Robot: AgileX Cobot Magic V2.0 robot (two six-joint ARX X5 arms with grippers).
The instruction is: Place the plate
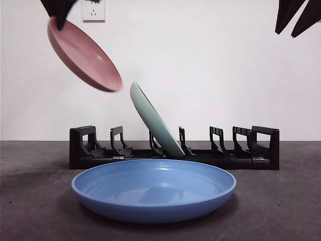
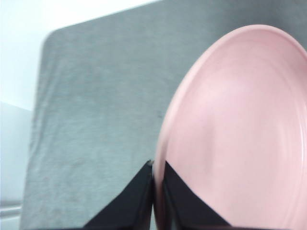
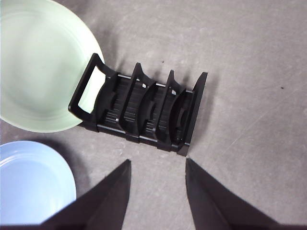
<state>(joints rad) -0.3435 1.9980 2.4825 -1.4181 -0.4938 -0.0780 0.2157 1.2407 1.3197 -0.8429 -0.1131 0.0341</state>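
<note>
Blue plate [image 1: 153,190] lies foremost; left pincer [image 2: 158,167] grips pink plate [image 1: 84,54] aloft.

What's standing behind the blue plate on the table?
Behind the blue plate stands a black rack with a green plate leaning in a middle slot. The blue plate's rim hides the rack's lowest front edge.

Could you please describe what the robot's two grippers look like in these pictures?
Both are plain matte black with no visible markings or cables. The left gripper shows two flat, wedge-shaped jaws tapering to pointed tips. The right gripper has the same kind of jaws, broad at the base and narrowing to blunt points. The front view shows only dark angular tips.
</note>
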